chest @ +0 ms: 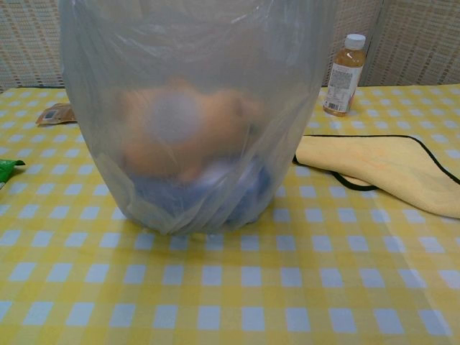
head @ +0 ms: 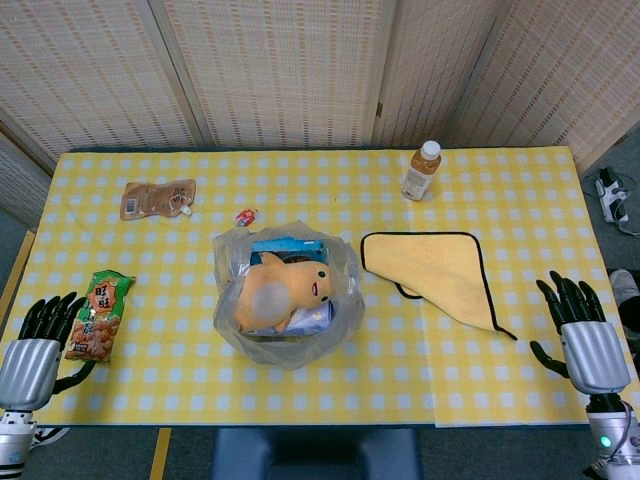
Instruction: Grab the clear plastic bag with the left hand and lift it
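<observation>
The clear plastic bag stands in the middle of the yellow checked table, near the front edge. Inside it lie an orange plush toy and a blue item. In the chest view the bag fills the upper left and middle, close to the camera. My left hand hovers over the table's front left corner, fingers apart and empty, far left of the bag. My right hand hovers over the front right corner, fingers spread, holding nothing. Neither hand shows in the chest view.
A green snack packet lies just beside my left hand. A brown pouch and a small red wrapper lie at the back left. A tea bottle stands at the back, and a yellow cloth lies right of the bag.
</observation>
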Controlling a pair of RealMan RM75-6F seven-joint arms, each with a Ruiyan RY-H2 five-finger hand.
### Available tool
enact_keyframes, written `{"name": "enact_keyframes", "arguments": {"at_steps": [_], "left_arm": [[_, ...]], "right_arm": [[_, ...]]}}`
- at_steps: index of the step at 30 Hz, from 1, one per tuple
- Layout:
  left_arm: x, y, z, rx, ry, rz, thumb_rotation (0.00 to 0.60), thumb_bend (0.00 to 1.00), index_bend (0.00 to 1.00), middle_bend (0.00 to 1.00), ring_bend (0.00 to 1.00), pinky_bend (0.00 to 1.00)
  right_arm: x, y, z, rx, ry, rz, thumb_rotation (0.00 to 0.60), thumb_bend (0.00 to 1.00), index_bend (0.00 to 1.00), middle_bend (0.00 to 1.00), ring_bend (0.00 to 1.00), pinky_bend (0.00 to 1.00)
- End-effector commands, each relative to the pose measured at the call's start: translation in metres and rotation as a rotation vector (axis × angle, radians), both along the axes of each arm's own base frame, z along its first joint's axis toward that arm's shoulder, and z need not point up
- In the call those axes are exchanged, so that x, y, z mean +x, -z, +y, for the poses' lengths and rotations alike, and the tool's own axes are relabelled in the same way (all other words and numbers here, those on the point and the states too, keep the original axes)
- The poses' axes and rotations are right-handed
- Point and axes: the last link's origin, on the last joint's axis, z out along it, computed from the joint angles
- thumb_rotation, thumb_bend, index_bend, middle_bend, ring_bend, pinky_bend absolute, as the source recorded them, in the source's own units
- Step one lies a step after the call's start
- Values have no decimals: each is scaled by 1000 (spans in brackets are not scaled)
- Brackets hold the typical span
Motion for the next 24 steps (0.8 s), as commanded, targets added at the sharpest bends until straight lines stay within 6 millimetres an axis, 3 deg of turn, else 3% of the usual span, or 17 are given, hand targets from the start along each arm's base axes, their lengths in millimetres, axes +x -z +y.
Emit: {"name": "enact_keyframes", "arguments": {"at_steps": [1,7,14,19,24], "left_arm": [[-1,2,1,-16,10,-9,600,253,58,77,24,41],[9,7,1,-55,66,-119,600,264,81,82,51,84],[26,-3,9,-283,131,-567,600,267,130,145,109,242],[44,-26,21,-557,132,-904,600,233,69,125,33,121],[67,-41,28,-745,215,-1188,600,190,39,57,2,84]], "right_arm": [[0,-1,1,-2,0,-2,600,294,0,0,0,0],[0,-6,7,-14,-9,-11,600,294,0,0,0,0],[-2,-10,10,-27,-8,-19,600,293,0,0,0,0],[1,-4,10,1,-26,-15,600,293,0,0,0,0],[4,0,9,4,-46,1,600,294,0,0,0,0]]}}
